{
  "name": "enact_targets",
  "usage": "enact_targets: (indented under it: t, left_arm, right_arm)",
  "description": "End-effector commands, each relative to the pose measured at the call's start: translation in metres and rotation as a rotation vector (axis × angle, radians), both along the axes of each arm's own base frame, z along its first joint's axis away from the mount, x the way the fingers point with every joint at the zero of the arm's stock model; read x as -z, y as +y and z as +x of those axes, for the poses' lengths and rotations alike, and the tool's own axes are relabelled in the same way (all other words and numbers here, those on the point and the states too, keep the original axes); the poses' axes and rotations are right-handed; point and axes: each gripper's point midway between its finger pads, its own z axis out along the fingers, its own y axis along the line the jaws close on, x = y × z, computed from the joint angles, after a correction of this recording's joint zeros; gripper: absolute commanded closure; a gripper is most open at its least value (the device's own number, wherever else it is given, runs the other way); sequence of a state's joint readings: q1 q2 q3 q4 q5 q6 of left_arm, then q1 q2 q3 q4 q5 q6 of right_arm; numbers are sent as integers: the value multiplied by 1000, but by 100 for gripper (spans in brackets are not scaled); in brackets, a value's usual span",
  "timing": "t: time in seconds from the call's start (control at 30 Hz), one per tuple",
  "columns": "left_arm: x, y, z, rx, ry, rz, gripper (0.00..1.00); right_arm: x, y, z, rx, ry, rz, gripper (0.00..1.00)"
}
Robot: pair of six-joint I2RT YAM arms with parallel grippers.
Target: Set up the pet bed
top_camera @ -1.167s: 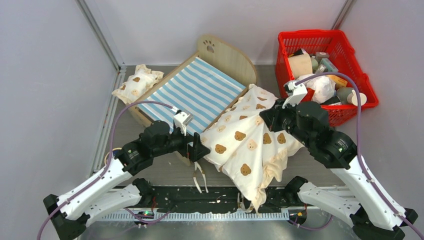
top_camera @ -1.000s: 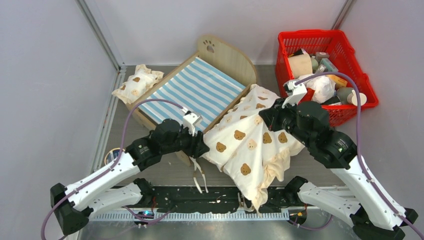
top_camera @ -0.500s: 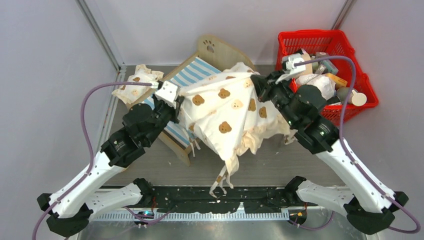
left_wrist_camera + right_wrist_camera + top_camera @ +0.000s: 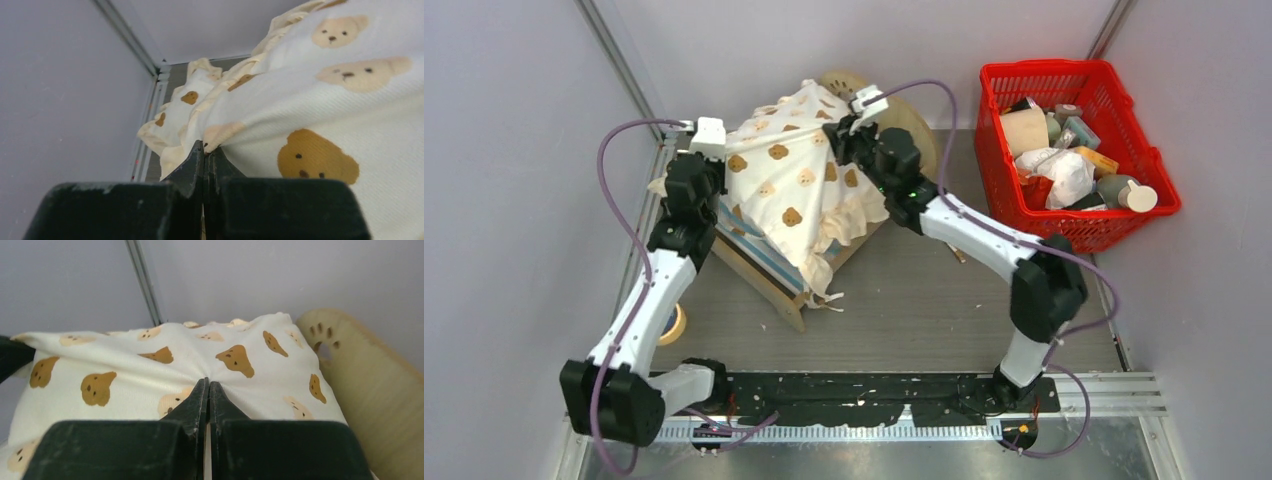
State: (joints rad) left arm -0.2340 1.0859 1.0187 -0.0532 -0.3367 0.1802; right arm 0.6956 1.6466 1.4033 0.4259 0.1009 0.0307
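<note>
Grey counter (image 4: 924, 300) carries the bed (image 4: 761, 283); left fingers (image 4: 192, 165) and right fingers (image 4: 196, 401) each pinch the limp blanket (image 4: 789, 170) above it. Bed looks stiff and light; grip a rail.

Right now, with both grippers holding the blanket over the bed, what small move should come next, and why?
Probably lower both together. The left gripper and right gripper are each shut on an edge of the bear-print blanket, stretched between them over the pet bed; lowering should lay it on the frame.
</note>
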Motion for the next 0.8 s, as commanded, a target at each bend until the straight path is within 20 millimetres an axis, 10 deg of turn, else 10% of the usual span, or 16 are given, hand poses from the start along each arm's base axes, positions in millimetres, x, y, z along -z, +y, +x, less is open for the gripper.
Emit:
enact_targets:
  t: [0.0,0.13,0.33,0.43,0.53,0.77]
  left_arm:
    - [-6,60,44,-167,-84,-72,100]
    - [11,93,72,-227,-15,-41,100]
    - [37,101,81,-241,124,1,100]
    - [38,102,70,-275,199,-37,83]
    - [32,107,40,-369,284,-104,46]
    - [34,59,-33,-301,383,-422,36]
  right_arm:
    - [-17,34,26,-76,-65,111,95]
    - [37,59,58,-63,40,55,95]
    - [65,67,80,-17,116,5,95]
    - [61,61,82,18,150,-19,70]
    - [52,44,65,35,202,-56,52]
    - [88,-14,-26,12,452,-75,37]
